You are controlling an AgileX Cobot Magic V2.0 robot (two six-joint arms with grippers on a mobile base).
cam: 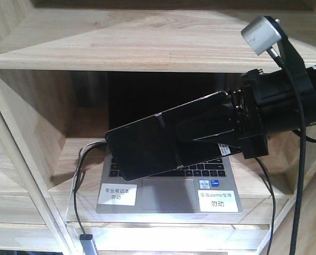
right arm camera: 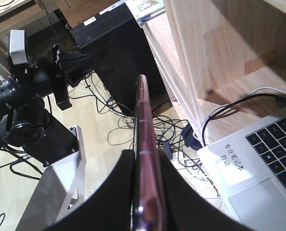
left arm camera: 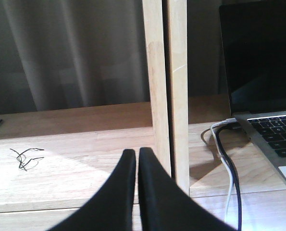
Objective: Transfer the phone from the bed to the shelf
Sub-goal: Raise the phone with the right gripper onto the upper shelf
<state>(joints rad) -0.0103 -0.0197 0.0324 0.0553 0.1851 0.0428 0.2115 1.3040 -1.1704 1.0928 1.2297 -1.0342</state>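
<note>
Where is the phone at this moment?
In the front view the phone is in the air, tilted, clamped at one end by the right gripper, in front of the open laptop that stands in the shelf.

Open grey laptop [cam: 167, 195], two white labels [cam: 117, 193] on palmrest; cables [left arm camera: 227, 166] at left.

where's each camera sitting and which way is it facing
Front view: set back, facing the shelf; the right gripper holds the phone before the laptop.
Left wrist view: behind the shut left gripper, facing a shelf upright.
Right wrist view: behind the right gripper, looking along the phone's edge toward the floor; the left arm shows.
Shared: all three catch the laptop.
</note>
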